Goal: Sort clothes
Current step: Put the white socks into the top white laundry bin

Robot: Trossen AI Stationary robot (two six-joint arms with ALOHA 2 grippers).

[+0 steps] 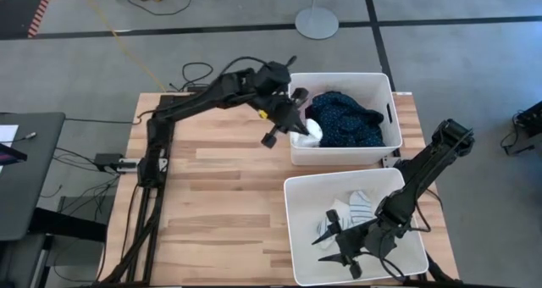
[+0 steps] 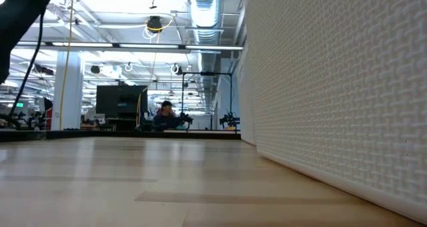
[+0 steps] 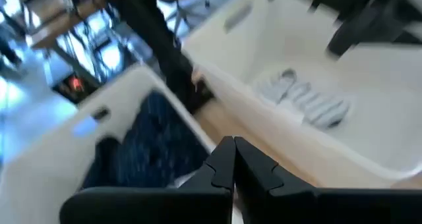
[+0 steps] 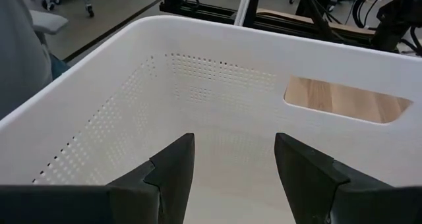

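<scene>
At upper centre the left gripper [image 1: 296, 117], pinched shut on nothing visible, hovers beside the white garment [image 1: 312, 132] in the far bin [image 1: 343, 79], risking an empty lift.

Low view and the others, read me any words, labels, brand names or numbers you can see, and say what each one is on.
None can be read in any view.
Far bin and near bin: plain white, no label.
Monitors in the room behind the table: too small and blurred to read.
</scene>
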